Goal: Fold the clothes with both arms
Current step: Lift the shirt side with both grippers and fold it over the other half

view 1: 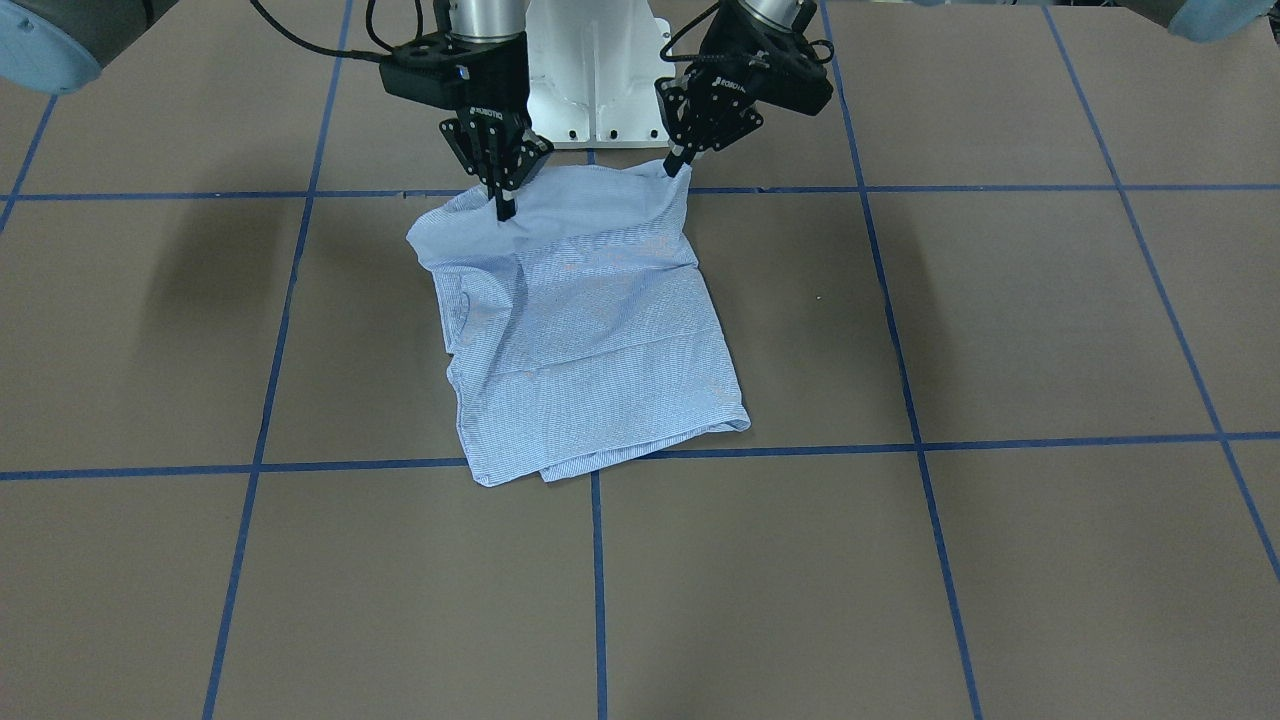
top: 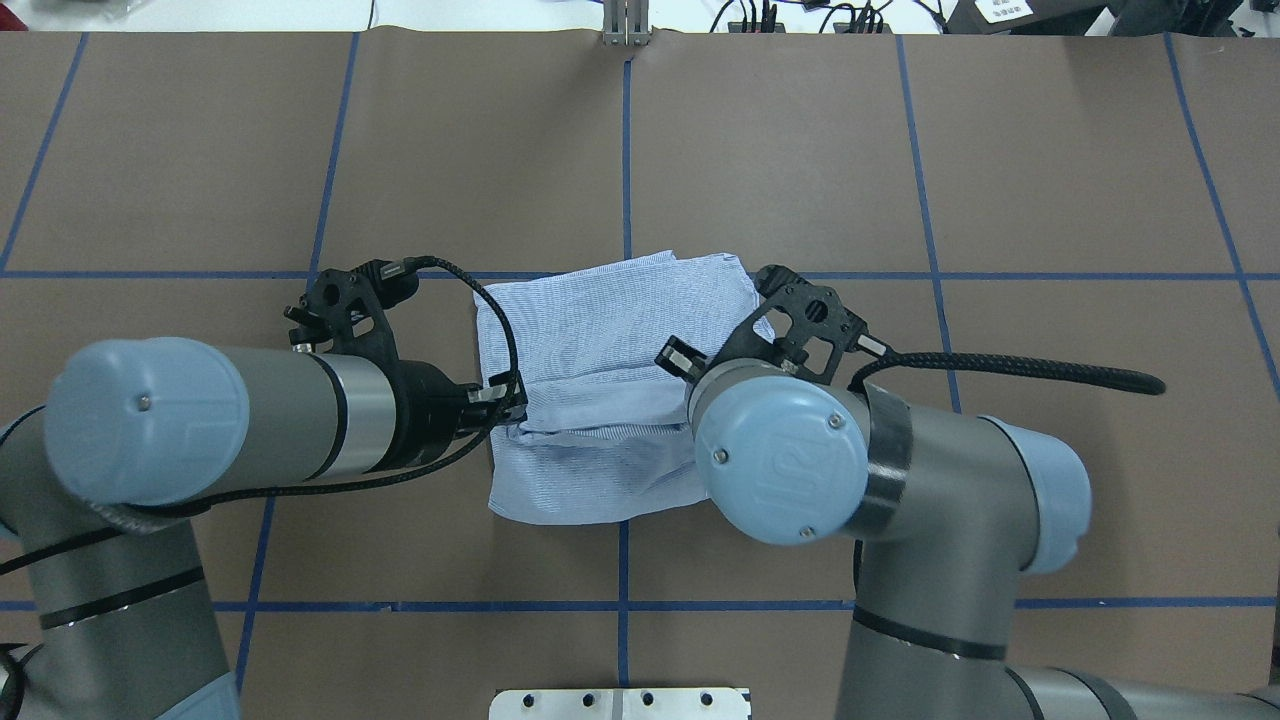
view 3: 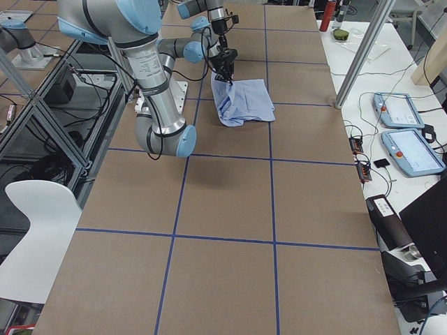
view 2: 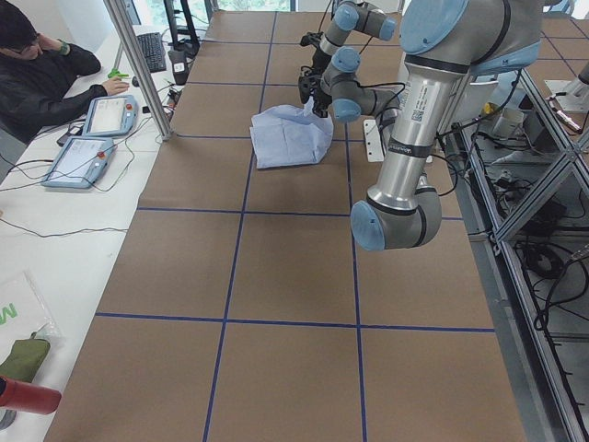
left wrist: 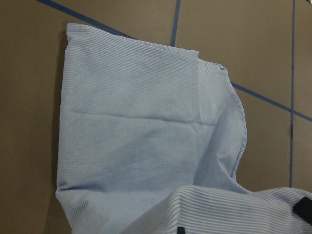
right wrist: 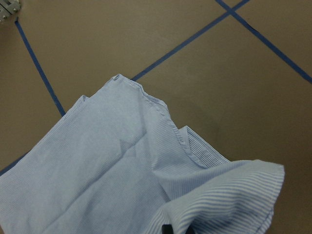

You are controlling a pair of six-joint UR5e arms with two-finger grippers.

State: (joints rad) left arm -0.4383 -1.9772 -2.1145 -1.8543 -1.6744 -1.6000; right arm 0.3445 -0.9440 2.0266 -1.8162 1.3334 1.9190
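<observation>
The shirt [view 1: 585, 330] lies as a rough, already doubled rectangle in the centre of the front-facing view. It rests on the brown table [view 1: 1000, 330], across the blue tape lines [view 1: 1000, 441]. Its edge at the top of that frame, nearest my white base [view 1: 600, 90], is raised off the table.

My left gripper [view 1: 678, 163], at the cloth's upper right there, is pinched closed on one corner of that edge. My right gripper [view 1: 505, 203], at the upper left, is closed on the fabric a little in from the other corner. Both wrist views show striped cloth bunched at the bottom of the frame.

I judge I am mid-fold, bringing this edge over the rest. Next I should carry both holds toward the frame's lower edge at an even height. That way the cloth lands square on the far hem, and then I can let go.
</observation>
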